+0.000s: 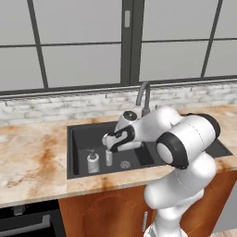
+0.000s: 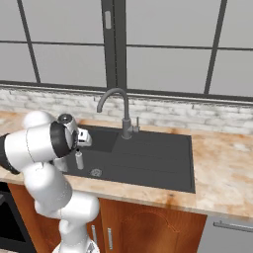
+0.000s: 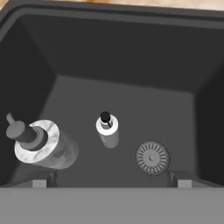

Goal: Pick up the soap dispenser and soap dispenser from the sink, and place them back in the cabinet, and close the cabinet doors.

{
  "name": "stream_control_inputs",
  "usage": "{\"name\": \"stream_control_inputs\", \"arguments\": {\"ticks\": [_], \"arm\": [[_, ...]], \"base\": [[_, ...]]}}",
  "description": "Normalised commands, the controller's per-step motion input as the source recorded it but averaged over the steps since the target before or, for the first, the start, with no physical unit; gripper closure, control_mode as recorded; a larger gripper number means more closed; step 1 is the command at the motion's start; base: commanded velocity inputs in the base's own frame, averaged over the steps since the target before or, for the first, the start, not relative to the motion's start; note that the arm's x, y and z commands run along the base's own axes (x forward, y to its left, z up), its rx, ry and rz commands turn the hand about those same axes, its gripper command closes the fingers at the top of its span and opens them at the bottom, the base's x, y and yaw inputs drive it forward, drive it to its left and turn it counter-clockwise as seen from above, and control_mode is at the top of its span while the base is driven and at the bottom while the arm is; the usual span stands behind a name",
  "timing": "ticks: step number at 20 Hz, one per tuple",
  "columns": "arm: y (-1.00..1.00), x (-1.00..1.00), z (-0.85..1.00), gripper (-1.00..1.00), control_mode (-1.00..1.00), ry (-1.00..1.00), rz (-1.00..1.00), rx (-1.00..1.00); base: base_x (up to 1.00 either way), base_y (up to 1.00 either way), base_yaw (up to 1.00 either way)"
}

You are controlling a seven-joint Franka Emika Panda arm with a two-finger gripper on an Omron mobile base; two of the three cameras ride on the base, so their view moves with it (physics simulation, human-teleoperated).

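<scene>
Gripper (image 3: 108, 183) spread wide, holding nothing, poised over the sink (image 3: 131, 57). Directly below, between the fingertips: slim white bottle (image 3: 107, 128), upright. Beside it, off to one side: marbled bottle (image 3: 43, 146); to the other, drain (image 3: 152, 157). Best lowered straight, centred on the slim bottle, clear of its neighbour.

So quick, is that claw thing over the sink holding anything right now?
Gripper: open and empty, above the slim white soap dispenser standing in the sink.
</scene>
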Motion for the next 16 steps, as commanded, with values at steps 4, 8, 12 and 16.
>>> {"name": "stream_control_inputs", "arguments": {"ticks": [4,8,12,16], "arm": [[0.04,0.23,-0.23,-1.0,-1.0,0.0,0.03,0.0],[0.13,0.22,-0.28,-1.0,-1.0,0.0,0.02,0.0],[0.16,0.2,-0.26,-1.0,-1.0,0.0,0.0,0.0],[0.13,0.21,-0.23,-1.0,-1.0,0.01,0.0,0.0]], "base": [[0.0,0.0,0.0],[0.0,0.0,0.0],[0.0,0.0,0.0],[0.0,0.0,0.0]]}}
